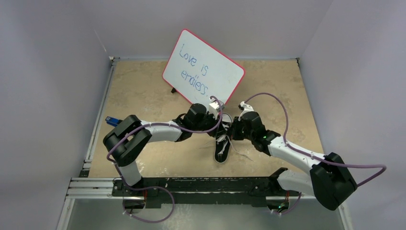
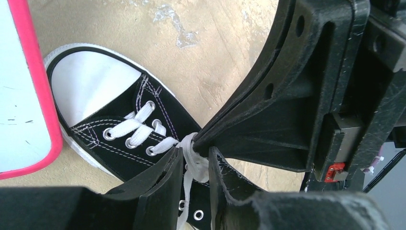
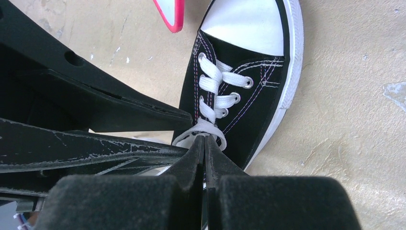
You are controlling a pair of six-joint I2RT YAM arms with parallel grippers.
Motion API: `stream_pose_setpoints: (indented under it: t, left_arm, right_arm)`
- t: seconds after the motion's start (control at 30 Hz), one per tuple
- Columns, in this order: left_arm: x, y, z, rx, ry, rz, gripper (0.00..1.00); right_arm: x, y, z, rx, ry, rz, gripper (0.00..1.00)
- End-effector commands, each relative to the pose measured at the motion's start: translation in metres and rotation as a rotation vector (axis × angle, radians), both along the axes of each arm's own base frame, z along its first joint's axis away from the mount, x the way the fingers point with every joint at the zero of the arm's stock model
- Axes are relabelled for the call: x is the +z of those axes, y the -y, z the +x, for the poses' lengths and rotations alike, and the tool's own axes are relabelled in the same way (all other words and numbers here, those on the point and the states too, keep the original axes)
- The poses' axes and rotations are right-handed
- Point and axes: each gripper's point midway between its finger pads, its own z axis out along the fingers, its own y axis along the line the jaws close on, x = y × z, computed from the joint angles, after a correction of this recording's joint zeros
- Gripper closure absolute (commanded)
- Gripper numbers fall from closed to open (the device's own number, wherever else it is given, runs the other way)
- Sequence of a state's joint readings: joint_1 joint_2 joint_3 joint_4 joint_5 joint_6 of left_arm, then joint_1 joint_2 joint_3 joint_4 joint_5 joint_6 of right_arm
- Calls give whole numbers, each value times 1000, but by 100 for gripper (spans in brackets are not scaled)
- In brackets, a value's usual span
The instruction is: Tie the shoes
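Note:
The black sneaker (image 1: pixel 221 152) lies in the middle of the table, its white toe cap toward the whiteboard. Both grippers meet over its laces. My right gripper (image 3: pixel 205 139) is shut on a loop of white lace (image 3: pixel 197 128) just behind the last crossed eyelets of the shoe (image 3: pixel 253 103). My left gripper (image 2: pixel 195 155) comes in from the left with its fingers (image 2: pixel 165 177) a little apart. The lace (image 2: pixel 197 163) runs through their gap, right where the right gripper's tip (image 2: pixel 203 139) pinches it. The shoe's toe (image 2: pixel 95 81) shows beyond. Loose lace ends trail right of the shoe.
A pink-rimmed whiteboard (image 1: pixel 203 67) stands propped just behind the shoe, close to both wrists; its edge shows in the left wrist view (image 2: pixel 45 105). A small blue-and-black tool (image 1: pixel 111 120) lies at the left edge. The table has walls on three sides.

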State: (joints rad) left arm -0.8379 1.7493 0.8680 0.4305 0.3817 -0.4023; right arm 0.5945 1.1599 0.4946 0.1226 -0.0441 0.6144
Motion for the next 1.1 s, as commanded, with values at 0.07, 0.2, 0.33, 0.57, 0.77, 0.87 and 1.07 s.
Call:
stream_pose_setpoints:
  t: [0.07, 0.2, 0.33, 0.57, 0.77, 0.87, 1.07]
  left_arm:
    - [3, -5, 5, -4, 62, 23, 73]
    - [-2, -5, 5, -12, 58, 33, 71]
    - [-5, -3, 6, -11, 58, 31, 70]
    - [-9, 1, 10, -15, 61, 34, 71]
    - [-15, 1, 11, -22, 71, 61, 79]
    - [-16, 0, 14, -11, 75, 64, 82]
    - [-17, -4, 20, 17, 108, 86, 95]
  right_arm:
    - [18, -8, 4, -4, 48, 82, 100]
    - [18, -12, 6, 7, 42, 83, 100]
    - [19, -15, 8, 15, 45, 87, 100]
    - [18, -18, 7, 28, 38, 99, 100]
    - [22, -21, 7, 38, 44, 112, 100]
    - [21, -22, 6, 48, 41, 114, 100]
    - [31, -14, -1, 61, 34, 68, 84]
